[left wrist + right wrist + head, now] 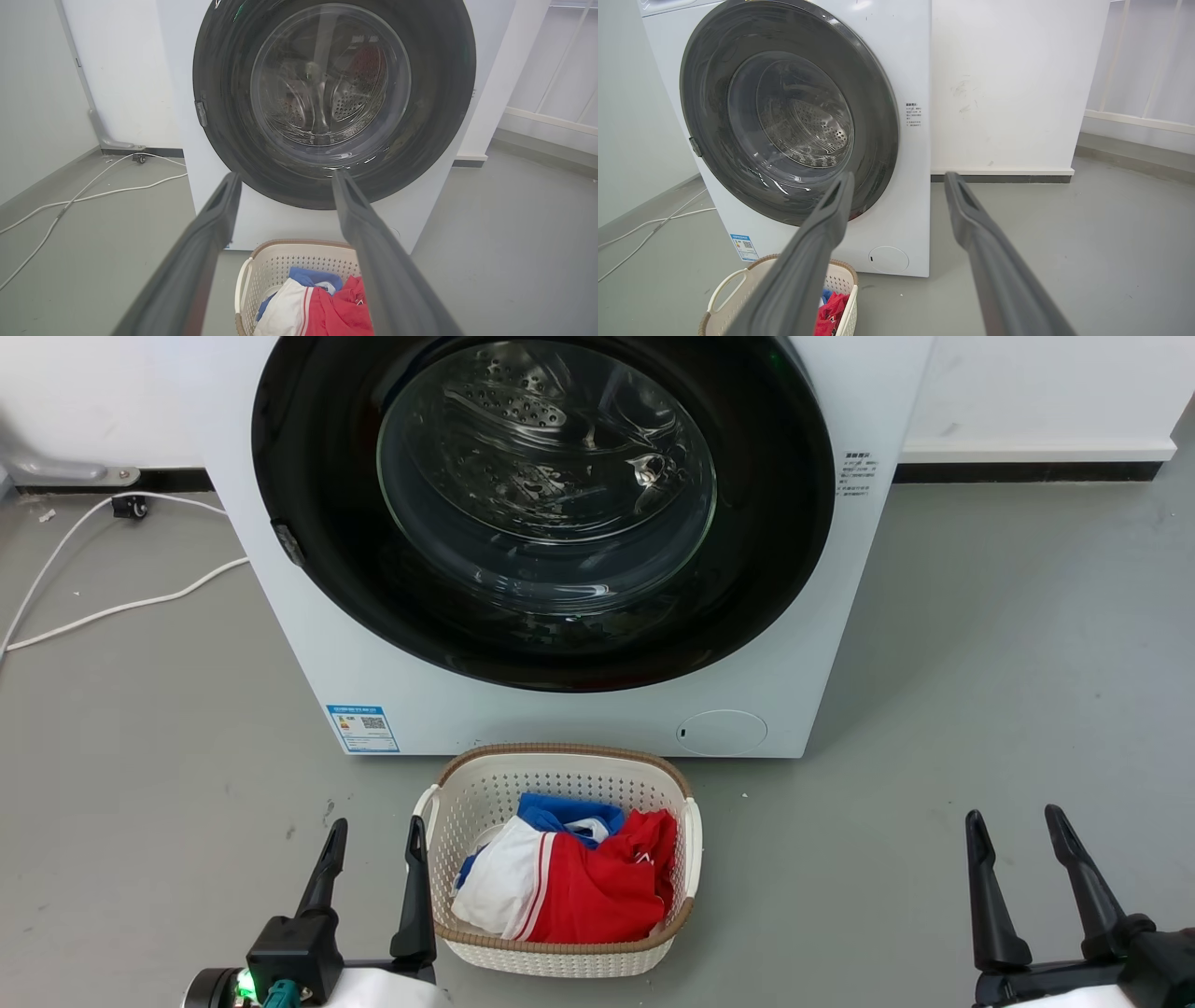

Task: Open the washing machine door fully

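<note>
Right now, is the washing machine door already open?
No, the black door lies shut, flush against the white front of the washing machine.

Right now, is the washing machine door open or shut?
Shut: the washing machine door lies flush against the washing machine, with no gap around its rim.

Laundry basket [560,859] before washing machine [308,644]; clothes [579,887] in basket.

Light bright, even; soft shadow on floor [896,616] at 3 o'clock of the washing machine [523,709]. White glare streaks on the washing machine door [541,513] glass near 6 o'clock. Left wrist view: wall [28,93] bows at edges, left gripper [286,173] fingers [196,261] blurred.
</note>
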Controlling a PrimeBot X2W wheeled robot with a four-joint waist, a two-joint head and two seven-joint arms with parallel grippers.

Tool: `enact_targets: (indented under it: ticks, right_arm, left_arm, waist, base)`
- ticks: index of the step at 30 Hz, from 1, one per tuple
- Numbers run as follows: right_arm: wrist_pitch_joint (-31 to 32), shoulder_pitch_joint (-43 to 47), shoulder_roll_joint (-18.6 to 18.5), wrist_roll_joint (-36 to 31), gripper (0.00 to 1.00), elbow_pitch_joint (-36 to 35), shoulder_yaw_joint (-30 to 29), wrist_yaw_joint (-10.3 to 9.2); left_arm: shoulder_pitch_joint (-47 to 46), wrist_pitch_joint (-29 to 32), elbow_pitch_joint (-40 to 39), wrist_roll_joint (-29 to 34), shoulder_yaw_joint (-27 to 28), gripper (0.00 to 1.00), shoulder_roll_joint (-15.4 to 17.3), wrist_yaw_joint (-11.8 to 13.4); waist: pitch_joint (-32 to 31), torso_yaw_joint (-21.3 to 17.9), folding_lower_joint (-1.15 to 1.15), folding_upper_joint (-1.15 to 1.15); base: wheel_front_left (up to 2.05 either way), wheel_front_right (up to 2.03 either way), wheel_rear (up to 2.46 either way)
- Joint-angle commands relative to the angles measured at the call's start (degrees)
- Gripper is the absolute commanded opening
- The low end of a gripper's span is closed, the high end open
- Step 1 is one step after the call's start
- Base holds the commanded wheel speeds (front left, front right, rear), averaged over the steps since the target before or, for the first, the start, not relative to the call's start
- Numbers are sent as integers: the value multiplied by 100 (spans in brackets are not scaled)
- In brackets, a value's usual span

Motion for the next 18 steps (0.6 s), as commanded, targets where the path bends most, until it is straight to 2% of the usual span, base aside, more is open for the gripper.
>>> enact_targets:
  ticks: [1,3,5,12,18]
  right_arm:
    - [-14,40,-13,39,100,7,11,-1]
    - [-14,44,-13,110,100,12,18,-1]
    - [-14,38,-14,463,100,26,-23,-1]
    - [-14,-6,-13,2336,100,-25,-84,-1]
    - [-14,26,-12,3979,100,93,90,-1]
  left_arm:
    - [19,-16,12,1,8,100,-6,30]
    - [26,-16,18,7,9,100,-5,35]
    - [34,-16,23,10,10,100,-5,44]
    - [55,-16,30,27,24,100,-6,43]
    - [56,-16,52,13,28,100,-5,30]
  waist:
    - [-2,1,0,0]
    - [-8,0,0,0]
    - [-17,0,0,0]
    - [-50,-8,0,0]
    - [-65,-9,0,0]
  base:
    - [0,0,0]
    - [0,0,0]
    - [0,0,0]
    - [0,0,0]
    - [0,0,0]
